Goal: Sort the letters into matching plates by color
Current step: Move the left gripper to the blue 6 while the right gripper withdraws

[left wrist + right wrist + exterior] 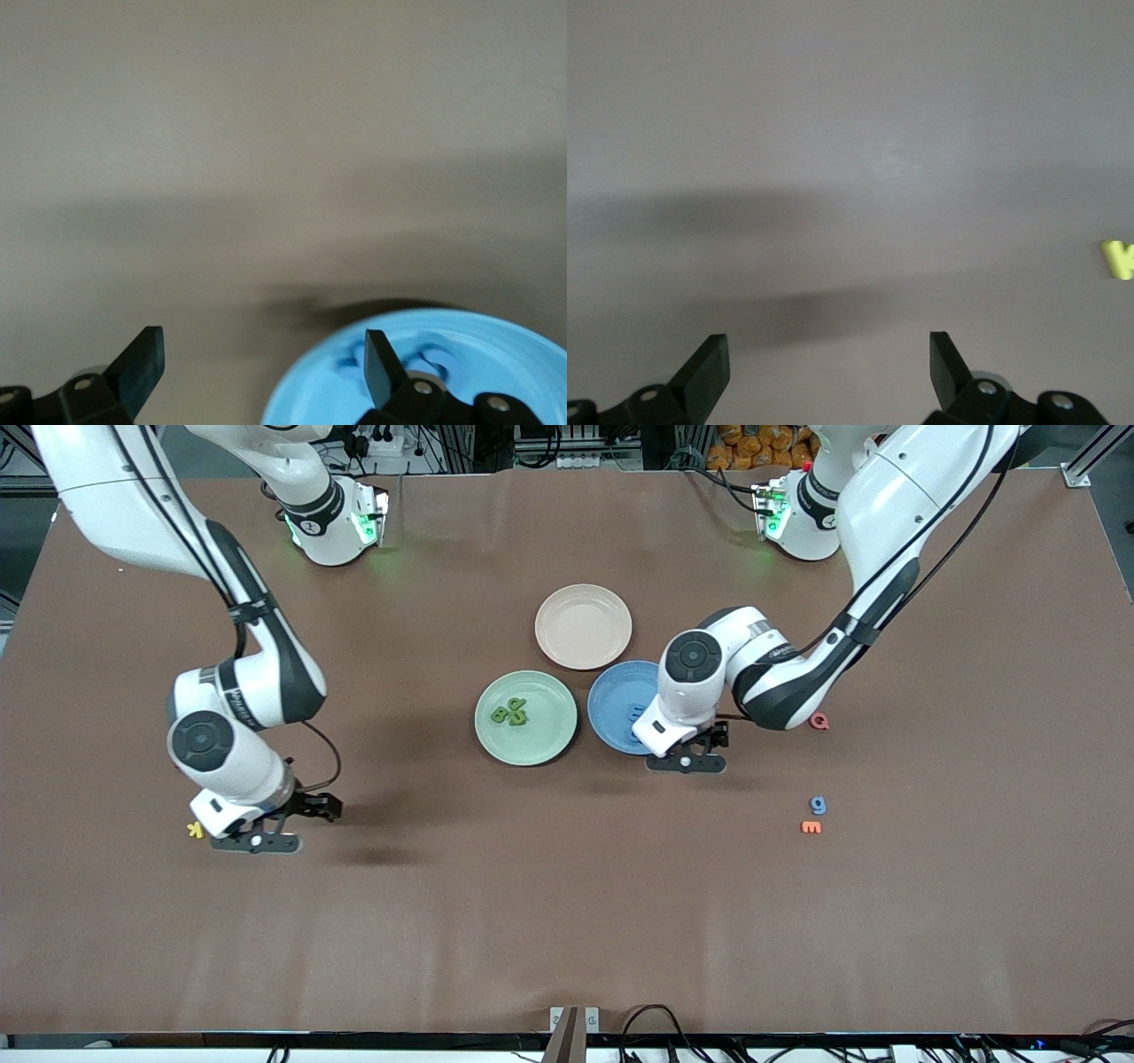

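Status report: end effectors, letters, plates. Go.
Left end effector open, empty, at blue plate edge. Right end effector open beside yellow letter. Blue letter still on table; green letters plated.

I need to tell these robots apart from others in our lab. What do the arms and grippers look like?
Both arms are glossy white with black joint bands and round dark caps at the wrists; thin black cables run along them. The bases glow green. The left gripper and right gripper are black, each with two flat dark fingers fixed by small silver screws.
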Motion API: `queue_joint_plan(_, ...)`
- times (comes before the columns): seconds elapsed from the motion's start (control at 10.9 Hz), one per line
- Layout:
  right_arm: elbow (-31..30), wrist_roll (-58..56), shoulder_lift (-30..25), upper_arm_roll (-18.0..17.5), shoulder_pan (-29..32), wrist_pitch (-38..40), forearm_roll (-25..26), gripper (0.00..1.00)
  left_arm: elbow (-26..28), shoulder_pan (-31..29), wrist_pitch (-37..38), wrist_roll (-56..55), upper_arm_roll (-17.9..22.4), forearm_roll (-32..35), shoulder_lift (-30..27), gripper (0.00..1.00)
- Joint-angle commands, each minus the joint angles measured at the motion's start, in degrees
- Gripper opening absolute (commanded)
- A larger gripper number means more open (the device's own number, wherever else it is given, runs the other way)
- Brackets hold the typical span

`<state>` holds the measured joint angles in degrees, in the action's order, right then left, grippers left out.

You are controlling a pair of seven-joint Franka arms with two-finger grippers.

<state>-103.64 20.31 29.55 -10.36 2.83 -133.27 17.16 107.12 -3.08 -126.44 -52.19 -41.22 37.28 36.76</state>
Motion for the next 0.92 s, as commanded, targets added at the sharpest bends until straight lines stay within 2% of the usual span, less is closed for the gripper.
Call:
queue_joint_plan(0.0,0.90,-4.04,0.94,-1.16,6.38,-0.32,0.50,1.00,0.37,-2.97,1.02,4.89,0.00,0.25,-2.13,1.00)
queue_joint_plan(0.46,1.51,-4.67,0.86,-0.81,10.00,-0.15,-0.81,1.00,0.28,-6.75,1.02,11.40,-0.09,0.25,-2.40,1.00)
queue_joint_plan(0.64,2.21,-5.54,0.42,1.56,9.30,-0.06,-1.25,1.00,0.28,-8.69,0.94,14.02,-0.09,0.34,-2.31,1.00)
queue_joint_plan(0.74,3.17,-7.20,-0.02,2.18,9.03,0.46,-2.21,1.00,0.28,-9.48,0.94,15.26,-0.09,0.34,-2.40,1.00)
queue_joint_plan(0.83,3.88,-9.13,-0.98,2.44,9.12,1.34,-5.27,1.00,0.28,-10.18,0.94,15.71,-0.09,0.34,-2.40,1.00)
